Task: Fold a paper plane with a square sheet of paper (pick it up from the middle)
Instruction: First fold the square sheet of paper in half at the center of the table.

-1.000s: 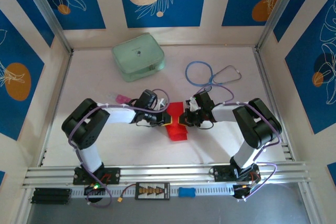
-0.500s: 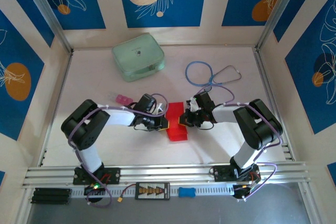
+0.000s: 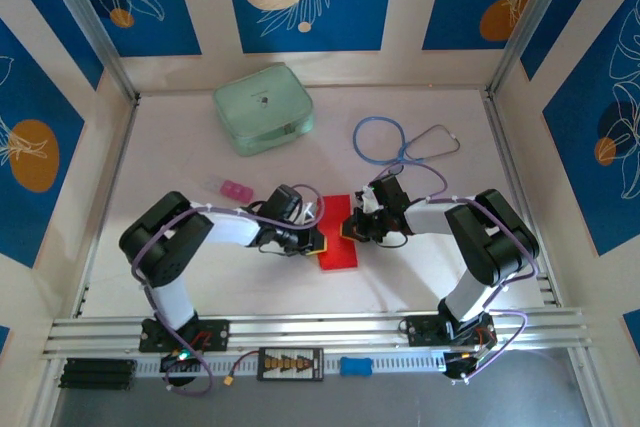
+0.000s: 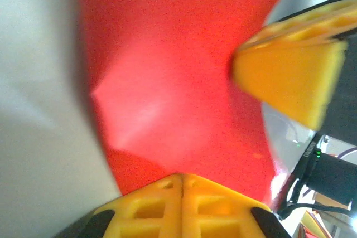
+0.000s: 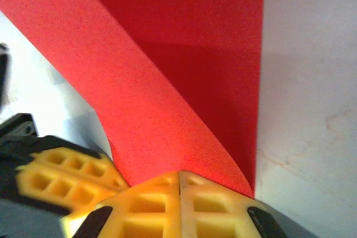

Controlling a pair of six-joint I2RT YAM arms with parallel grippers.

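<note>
Near mid-surface (image 3: pixel 250 287), the left hand (image 3: pixel 318 240) and right hand (image 3: pixel 352 230) are each clamping an edge of the red sheet (image 3: pixel 338 255). Their fingers are pressing together on it, and a fold is bowing up between them. With the hands this close, they are risking a bump. Any pull apart would probably be tearing the thin paper or dragging the crease crooked. Farther back, the pink object (image 3: pixel 236 190) and green case (image 3: pixel 263 107) are lying well apart from it.

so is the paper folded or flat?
Folded: right wrist view shows one layer of the paper curling over another, right hand pinching the bend.
</note>
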